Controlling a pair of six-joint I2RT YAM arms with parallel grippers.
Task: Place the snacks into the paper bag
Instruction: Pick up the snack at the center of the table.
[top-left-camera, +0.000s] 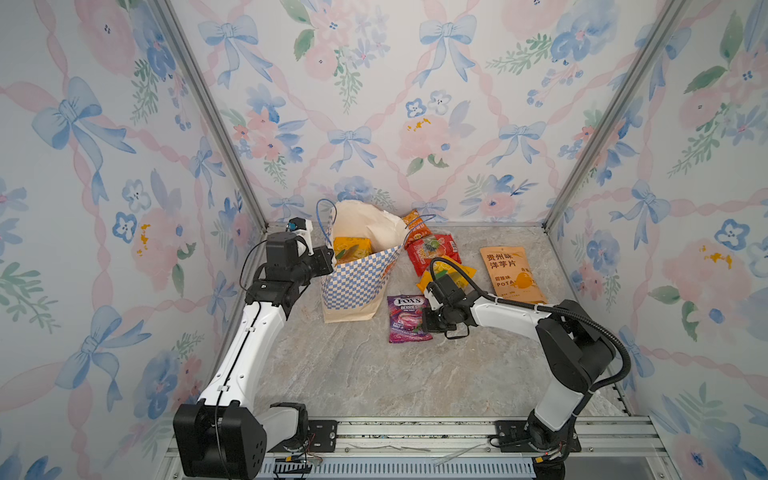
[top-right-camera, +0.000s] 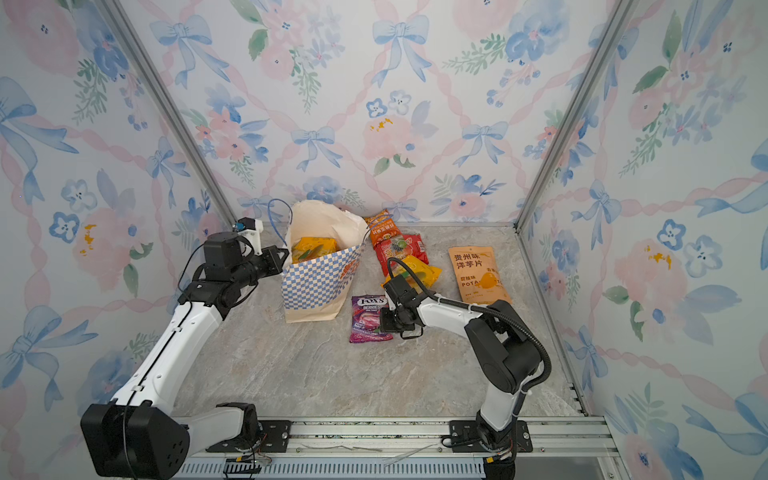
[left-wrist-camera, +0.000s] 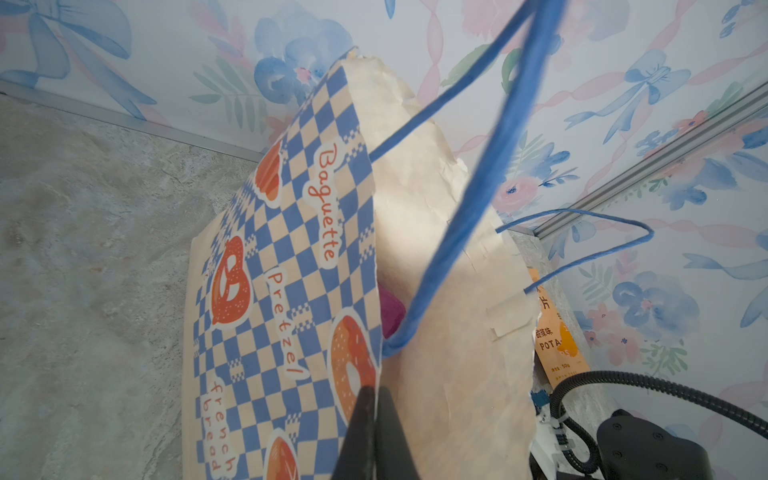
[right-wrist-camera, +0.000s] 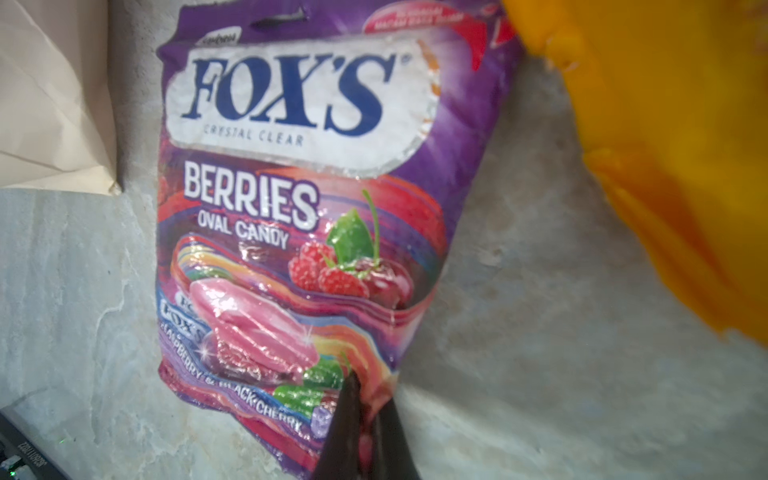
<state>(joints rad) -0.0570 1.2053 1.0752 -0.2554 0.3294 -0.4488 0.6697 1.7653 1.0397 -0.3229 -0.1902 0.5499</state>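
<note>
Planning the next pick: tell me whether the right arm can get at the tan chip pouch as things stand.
Probably not yet. The right gripper is shut on the purple candy packet. The way itself looks free: the tan pouch lies flat and uncovered beside that arm.

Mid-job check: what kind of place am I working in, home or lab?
Probably a small robot test booth, not a home: floral wallpaper panels held in bare aluminium frame posts, a stone-look tabletop, and robot arms bolted to a metal rail in front.
</note>
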